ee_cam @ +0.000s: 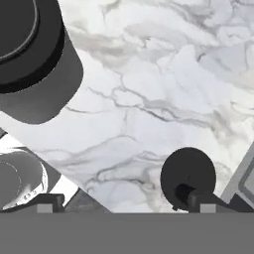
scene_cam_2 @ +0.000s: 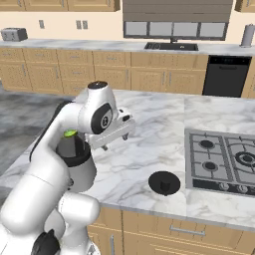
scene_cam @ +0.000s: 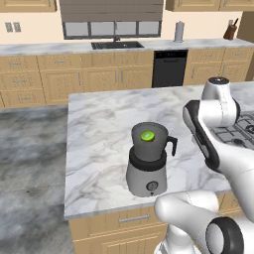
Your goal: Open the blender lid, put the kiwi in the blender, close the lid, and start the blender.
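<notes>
**Arm raised, jaws wide**

White arm (scene_cam: pixel 218 144) rises from base, elbow bent, forearm reaching out over the island. Gripper (ee_cam: pixel 121 201) pts down, jaws spread wide, nothing btwn them. Fingertips (ee_cam: pixel 49 201) dark, well apart.

It was a home kitchen, rendered rather than real. A marble-topped island (scene_cam: pixel 99 129) stood in the middle, with light wood drawers (scene_cam: pixel 129 218) beneath and a gas cooktop (scene_cam_2: pixel 224 159) set into its surface. Along the back wall ran wooden base cabinets (scene_cam: pixel 59 79), a sink (scene_cam: pixel 117 45) under a window (scene_cam: pixel 113 29), and a black dishwasher (scene_cam: pixel 169 68). A toaster (scene_cam_2: pixel 13 34) and a knife block (scene_cam: pixel 230 31) sat on the rear counter (scene_cam: pixel 44 48). A countertop blender (scene_cam: pixel 147 161) stood on the island.
</notes>
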